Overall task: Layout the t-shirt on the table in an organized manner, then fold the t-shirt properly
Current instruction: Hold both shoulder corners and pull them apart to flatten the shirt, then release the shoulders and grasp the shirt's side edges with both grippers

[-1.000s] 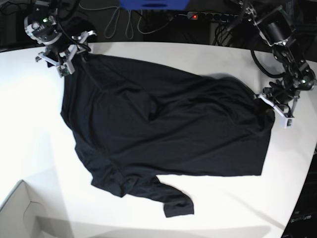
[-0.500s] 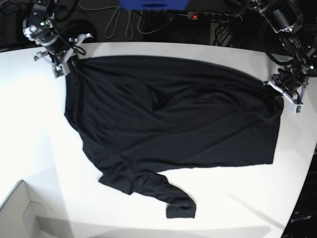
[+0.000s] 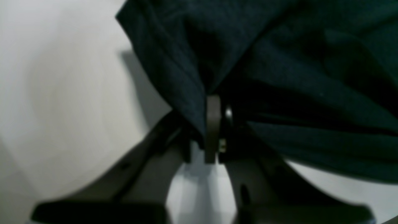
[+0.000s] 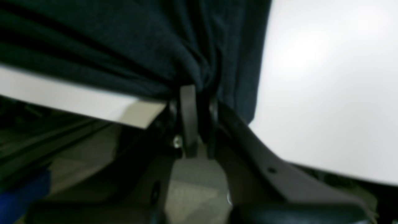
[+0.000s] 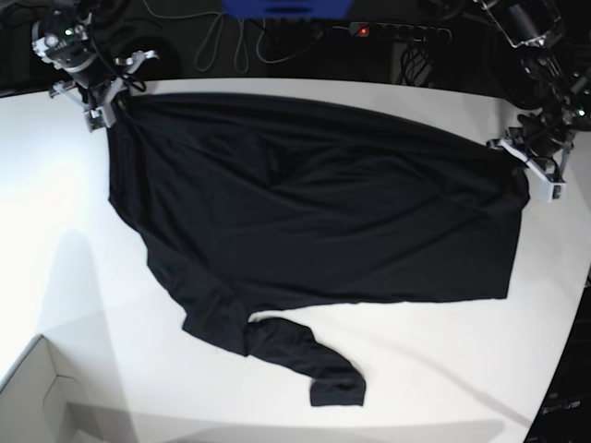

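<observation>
The robot has two black arms made of round, chunky parts, with black cables running along them and a tiny green light on each. Each arm ends in a pincer with pale grey-white plastic pieces: the right pincer (image 5: 103, 101) and the left pincer (image 5: 536, 171). Seen up close from the wrists, each pincer has dark grey fingers (image 3: 213, 127) that are flat and thin, small shiny silver screws (image 4: 177, 142), and an open gap between two wide dark side pieces.
</observation>
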You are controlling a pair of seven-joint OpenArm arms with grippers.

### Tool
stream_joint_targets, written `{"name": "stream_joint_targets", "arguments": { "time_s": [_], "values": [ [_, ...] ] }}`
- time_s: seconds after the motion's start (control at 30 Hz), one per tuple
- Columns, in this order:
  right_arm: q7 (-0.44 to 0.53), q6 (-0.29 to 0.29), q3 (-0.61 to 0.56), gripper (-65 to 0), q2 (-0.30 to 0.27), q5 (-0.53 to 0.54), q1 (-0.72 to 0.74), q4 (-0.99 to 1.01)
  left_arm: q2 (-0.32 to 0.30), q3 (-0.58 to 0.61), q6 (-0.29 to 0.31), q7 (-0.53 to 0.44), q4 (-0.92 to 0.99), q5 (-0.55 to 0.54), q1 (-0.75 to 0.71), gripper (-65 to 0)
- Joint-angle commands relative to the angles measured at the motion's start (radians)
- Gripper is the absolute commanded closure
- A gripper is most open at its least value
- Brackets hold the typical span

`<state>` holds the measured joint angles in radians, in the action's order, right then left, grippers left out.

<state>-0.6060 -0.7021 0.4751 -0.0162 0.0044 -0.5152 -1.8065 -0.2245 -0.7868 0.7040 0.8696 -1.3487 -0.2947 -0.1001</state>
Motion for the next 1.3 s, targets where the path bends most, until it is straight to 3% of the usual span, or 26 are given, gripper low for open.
{"name": "stream_joint_targets", "arguments": {
  "time_s": [0.0, 0.23, 0.37, 0.5, 0.6, 0.7, 0.87, 1.07, 1.27],
  "values": [
    [-0.002, 0.004, -0.006, 0.0, -0.006, -0.004, -0.024, -0.016, -0.017, -0.032, -0.006, 0.017, -0.013, 0.024, -0.025, 0.0],
    [-0.002, 0.004, -0.043, -0.8, -0.006, -0.004, -0.032, -0.028, -0.019, -0.078, -0.006, 0.017, -0.024, 0.024, -0.045, 0.0],
    [-0.004, 0.004, -0.042, -12.0, -0.005, -0.004, -0.046, -0.078, -0.019, -0.069, -0.006, 0.017, -0.018, 0.033, -0.045, -1.2],
    [-0.004, 0.004, -0.042, -20.2, -0.005, -0.001, -0.059, -0.148, -0.019, -0.041, -0.006, 0.017, -0.024, 0.027, -0.043, -14.8],
    [-0.01, 0.004, -0.026, -21.0, 0.006, 0.001, -0.061, -0.183, -0.017, -0.043, -0.006, 0.017, -0.024, 0.025, -0.045, -26.0],
    [-0.004, 0.004, 0.023, -21.5, 0.031, 0.001, -0.063, -0.197, -0.017, -0.046, -0.006, 0.017, -0.024, 0.022, -0.062, -32.1],
    [-0.004, 0.004, 0.052, -25.0, 0.037, 0.001, -0.035, -0.198, -0.011, -0.066, -0.006, 0.027, -0.116, 0.022, -0.066, -36.1],
    [-0.004, 0.004, 0.052, -26.6, 0.035, 0.001, 0.025, -0.198, 0.004, -0.147, -0.006, 0.15, -0.243, 0.022, -0.036, -41.5],
    [-0.009, 0.004, 0.05, -27.0, 0.034, 0.001, 0.106, -0.198, 0.0, -0.15, -0.006, 0.176, -0.318, 0.025, -0.034, -41.9]
  ]
}}
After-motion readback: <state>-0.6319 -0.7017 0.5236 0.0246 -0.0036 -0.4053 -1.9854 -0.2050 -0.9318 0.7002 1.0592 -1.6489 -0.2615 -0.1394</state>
